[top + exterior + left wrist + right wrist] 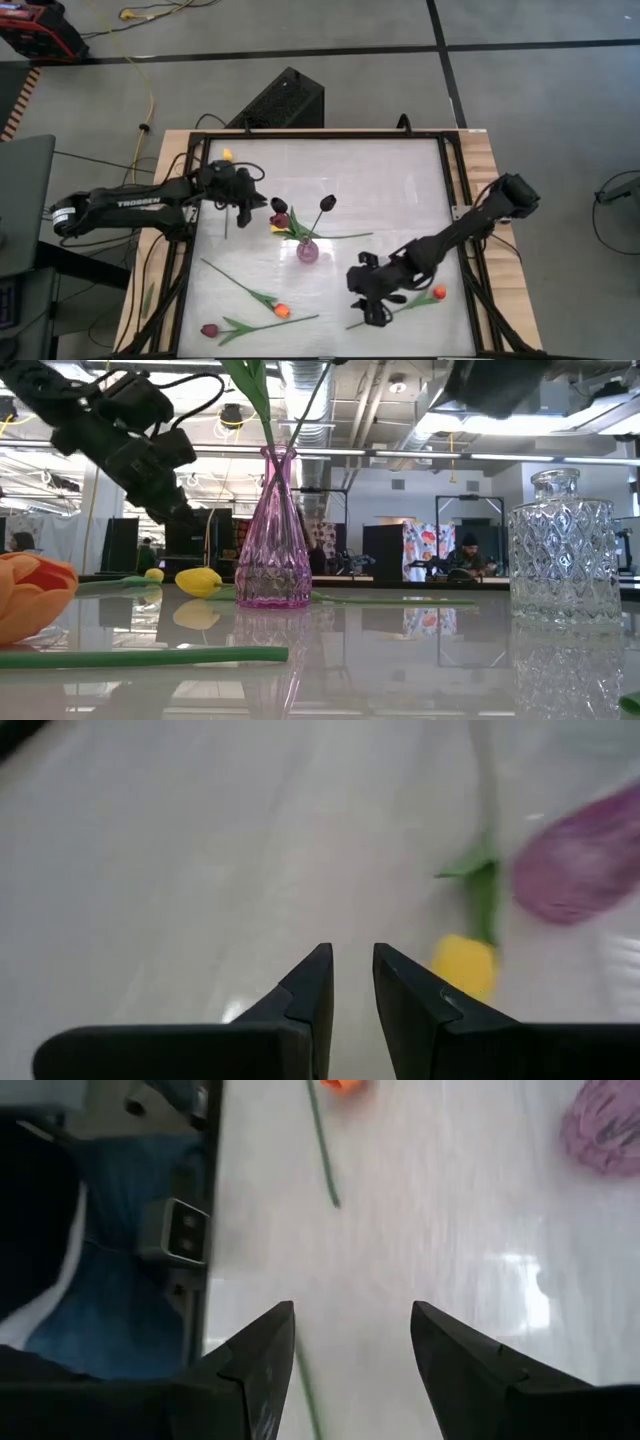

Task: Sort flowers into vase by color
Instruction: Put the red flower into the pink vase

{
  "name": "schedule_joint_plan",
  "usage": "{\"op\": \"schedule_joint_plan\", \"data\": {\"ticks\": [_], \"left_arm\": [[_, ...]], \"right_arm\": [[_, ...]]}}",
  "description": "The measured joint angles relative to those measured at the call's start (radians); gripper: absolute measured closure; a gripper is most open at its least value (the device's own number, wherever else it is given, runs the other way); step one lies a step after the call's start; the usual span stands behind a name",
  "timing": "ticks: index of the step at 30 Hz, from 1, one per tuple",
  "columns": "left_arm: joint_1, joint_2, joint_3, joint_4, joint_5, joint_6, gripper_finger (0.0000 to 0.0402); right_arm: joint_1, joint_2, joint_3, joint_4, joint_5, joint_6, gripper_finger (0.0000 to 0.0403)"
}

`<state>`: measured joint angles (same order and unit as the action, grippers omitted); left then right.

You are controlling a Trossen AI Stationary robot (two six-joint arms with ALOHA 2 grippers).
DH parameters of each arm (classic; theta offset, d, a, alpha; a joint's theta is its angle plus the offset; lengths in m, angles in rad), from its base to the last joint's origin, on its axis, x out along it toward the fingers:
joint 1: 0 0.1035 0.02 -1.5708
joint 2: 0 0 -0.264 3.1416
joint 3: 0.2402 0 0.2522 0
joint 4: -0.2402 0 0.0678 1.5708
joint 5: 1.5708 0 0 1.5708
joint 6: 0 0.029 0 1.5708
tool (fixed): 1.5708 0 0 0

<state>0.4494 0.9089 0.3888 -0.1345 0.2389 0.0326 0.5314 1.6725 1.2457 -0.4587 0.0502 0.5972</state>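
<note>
A pink vase [307, 250] stands mid-table and holds dark maroon tulips [327, 202]. A yellow tulip [278, 228] lies beside it. Another yellow tulip [227, 155] lies at the far left. An orange tulip [281, 311] and a maroon tulip [209, 329] lie at the near left. A second orange tulip [438, 293] lies at the near right. My left gripper [258, 205] hovers left of the vase, empty and open only narrowly [352, 970]. My right gripper [372, 310] is open and empty [352, 1325] above the stem end [305, 1390] of the near-right orange tulip.
A clear cut-glass vase [565, 550] stands on the table, as the low view shows. A black frame [455, 190] runs round the white table top. Free table surface lies between the pink vase and the far edge.
</note>
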Motion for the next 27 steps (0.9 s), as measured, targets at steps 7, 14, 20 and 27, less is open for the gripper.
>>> {"op": "schedule_joint_plan", "data": {"ticks": [7,14,20,27], "left_arm": [[-0.014,0.000,0.171,-0.227,-0.040,-0.119,0.0340],[-0.141,0.000,0.285,-0.420,0.215,-0.220,0.0340],[-0.358,0.000,0.396,-0.652,0.212,-0.335,0.0340],[-0.662,-0.008,0.433,-0.757,0.122,-0.640,0.0340]], "right_arm": [[-0.037,0.048,0.000,0.000,-0.027,-0.024,0.0175],[-0.046,0.045,0.000,0.001,-0.093,-0.131,0.0175],[-0.040,0.043,0.022,0.001,-0.157,-0.218,0.0175],[-0.044,0.042,0.046,0.001,-0.158,-0.317,0.0175]]}}
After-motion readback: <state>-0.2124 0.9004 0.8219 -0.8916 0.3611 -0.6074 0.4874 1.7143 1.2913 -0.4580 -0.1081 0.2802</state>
